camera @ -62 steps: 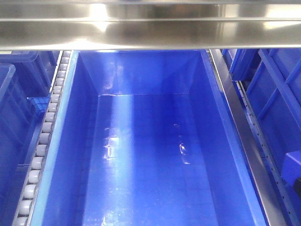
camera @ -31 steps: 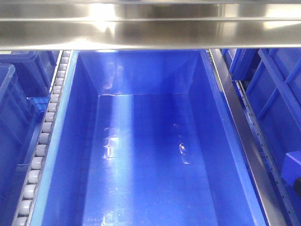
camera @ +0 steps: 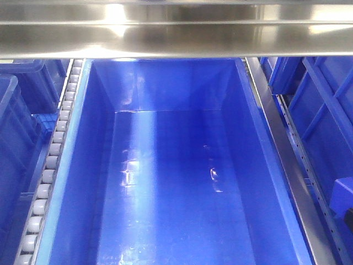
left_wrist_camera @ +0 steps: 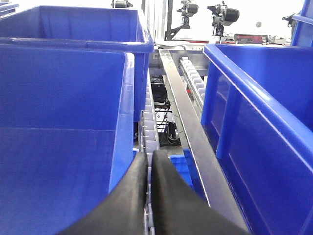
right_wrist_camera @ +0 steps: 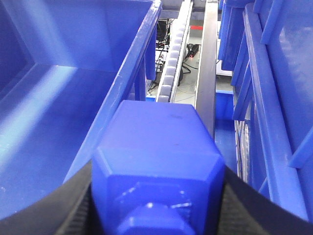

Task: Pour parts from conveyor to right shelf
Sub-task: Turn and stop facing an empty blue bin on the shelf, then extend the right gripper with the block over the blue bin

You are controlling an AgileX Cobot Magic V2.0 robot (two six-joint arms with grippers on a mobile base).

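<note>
Right jaws clamp the part (right_wrist_camera: 156,161), long axis away, knob seemingly nearest.

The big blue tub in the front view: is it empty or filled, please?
Empty where visible: the tub shows only bare glossy floor and walls, nothing inside.

cameras (left_wrist_camera: 222,13): black, top edge right of centre, left wrist view | black box (left_wrist_camera: 168,133): mid-frame, same view | cables (right_wrist_camera: 188,51): dark, looped, top centre, right wrist view
</note>
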